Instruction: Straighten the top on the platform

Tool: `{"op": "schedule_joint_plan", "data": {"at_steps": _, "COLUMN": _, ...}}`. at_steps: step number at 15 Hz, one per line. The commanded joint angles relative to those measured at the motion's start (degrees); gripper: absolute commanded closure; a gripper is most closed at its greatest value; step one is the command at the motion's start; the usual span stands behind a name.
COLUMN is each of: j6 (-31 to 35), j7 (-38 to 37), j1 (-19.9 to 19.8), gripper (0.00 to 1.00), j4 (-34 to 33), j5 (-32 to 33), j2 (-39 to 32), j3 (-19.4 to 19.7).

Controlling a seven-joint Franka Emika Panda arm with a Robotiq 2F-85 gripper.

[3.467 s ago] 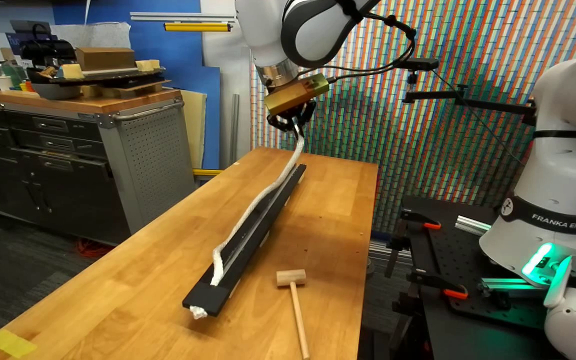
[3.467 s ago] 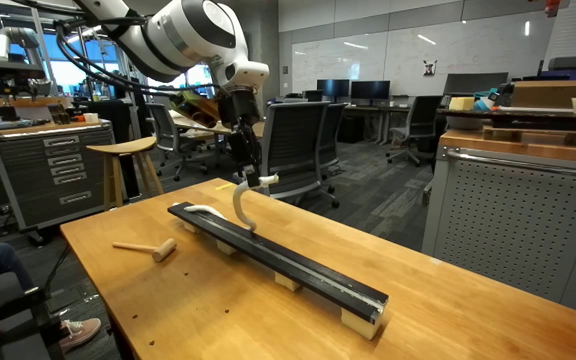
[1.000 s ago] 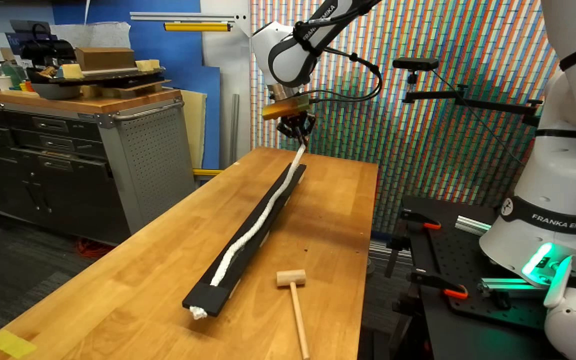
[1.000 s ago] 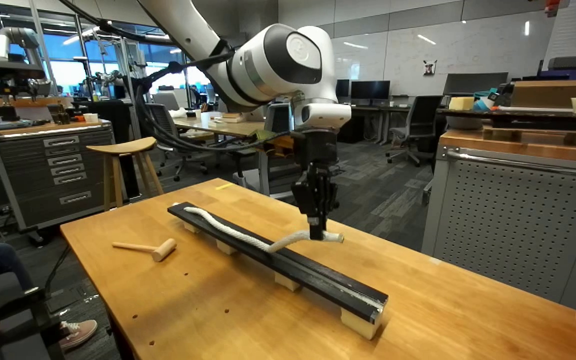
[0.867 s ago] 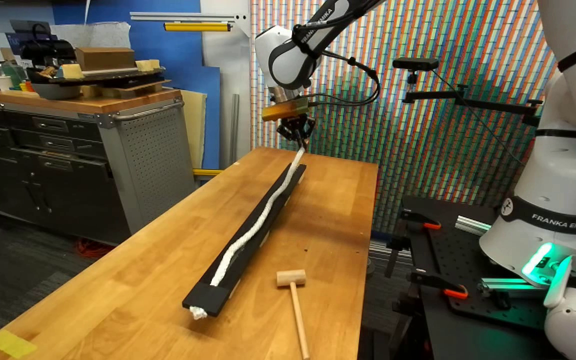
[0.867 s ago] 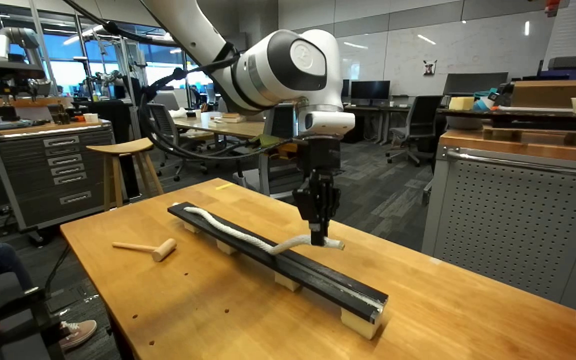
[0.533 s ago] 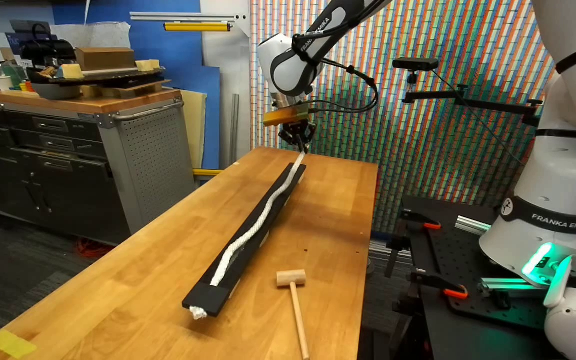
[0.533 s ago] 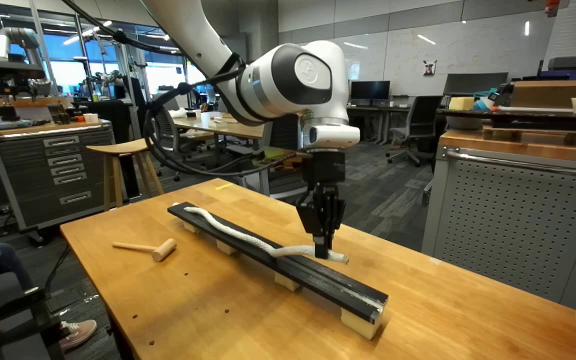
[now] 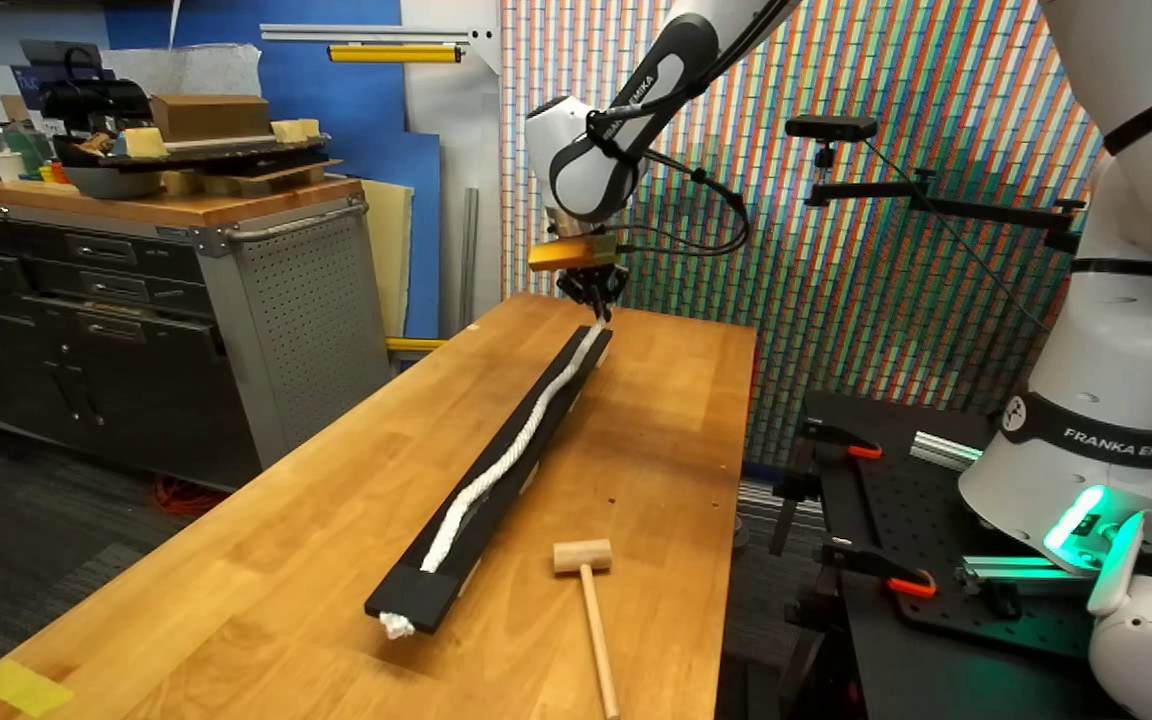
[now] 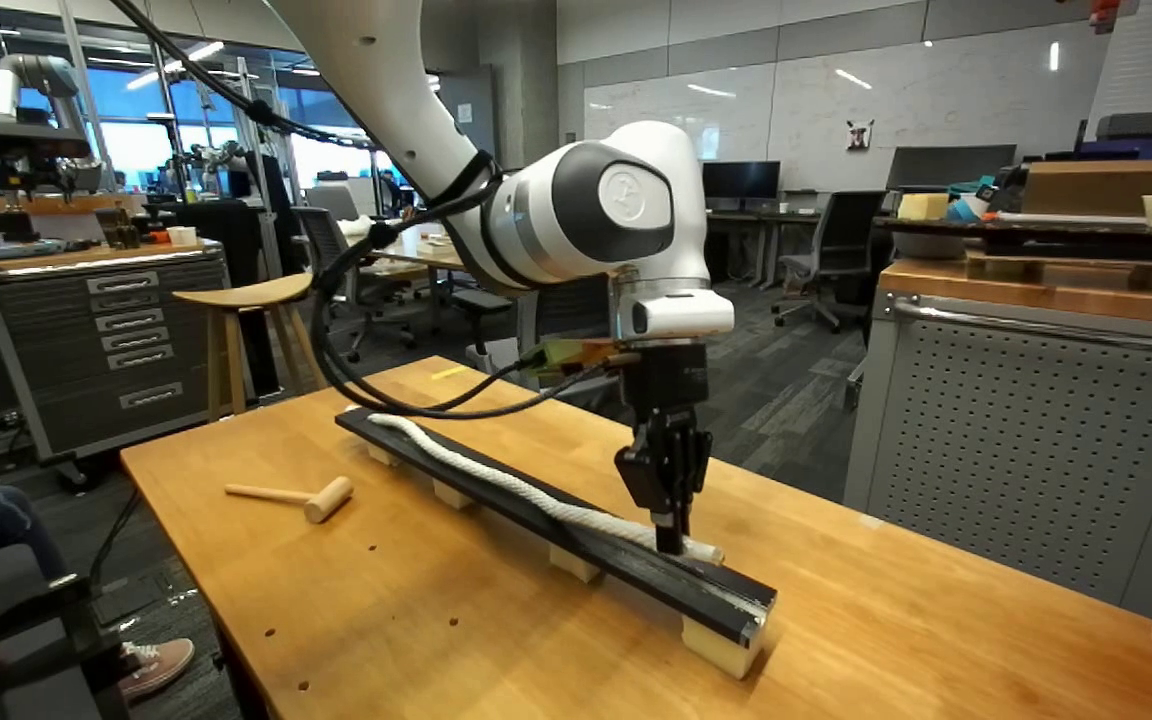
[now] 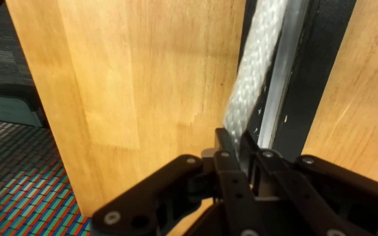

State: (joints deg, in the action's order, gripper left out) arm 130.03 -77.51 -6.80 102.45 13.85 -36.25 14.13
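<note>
Clamping the white rope (image 11: 255, 65) close to one tip with the end effector (image 11: 235, 135), squeezing from both sides above the black bar (image 11: 317, 62), and showing a short stub poking beyond the fingertips (image 10: 671, 540) toward the bar's whitish end (image 10: 761, 612). Aiming the end effector down at the bar in both exterior views. Running the rope's long axis lengthwise over the bar, roughly parallel to it, from near the opposite end, close to a crumpled white tuft (image 9: 396, 625), and stopping short of the whitish end. Curving gently from side to side along the bar. Slanting a little across it in the wrist view, from beside the silver strip (image 11: 284, 68) toward the bar's long edge near the fingertips. Unable to tell touching from hovering for the held stretch over the bar. Resting the bar on pale blocks (image 10: 721, 650) atop the bench (image 9: 656, 440), with a wooden mallet (image 9: 582, 556) beside the bar, nearer the tufted end.
</note>
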Motion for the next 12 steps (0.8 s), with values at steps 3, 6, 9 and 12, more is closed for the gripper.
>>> {"op": "schedule_joint_plan", "data": {"at_steps": 3, "j6": 3.79, "j7": -2.13, "j1": 0.68, "gripper": 0.97, "j4": -1.9, "j5": -1.98, "j2": -3.99, "j3": 2.71}}
{"op": "schedule_joint_plan", "data": {"at_steps": 6, "j6": 4.68, "j7": -2.92, "j1": 0.41, "gripper": 0.97, "j4": -2.62, "j5": -2.83, "j2": -5.68, "j3": 3.36}}
{"op": "schedule_joint_plan", "data": {"at_steps": 9, "j6": 5.75, "j7": -2.73, "j1": 0.07, "gripper": 0.97, "j4": -3.08, "j5": -4.39, "j2": -6.47, "j3": 3.34}}
{"op": "schedule_joint_plan", "data": {"at_steps": 12, "j6": 6.23, "j7": -2.37, "j1": -0.12, "gripper": 0.97, "j4": -3.87, "j5": -5.99, "j2": -6.78, "j3": 3.35}}
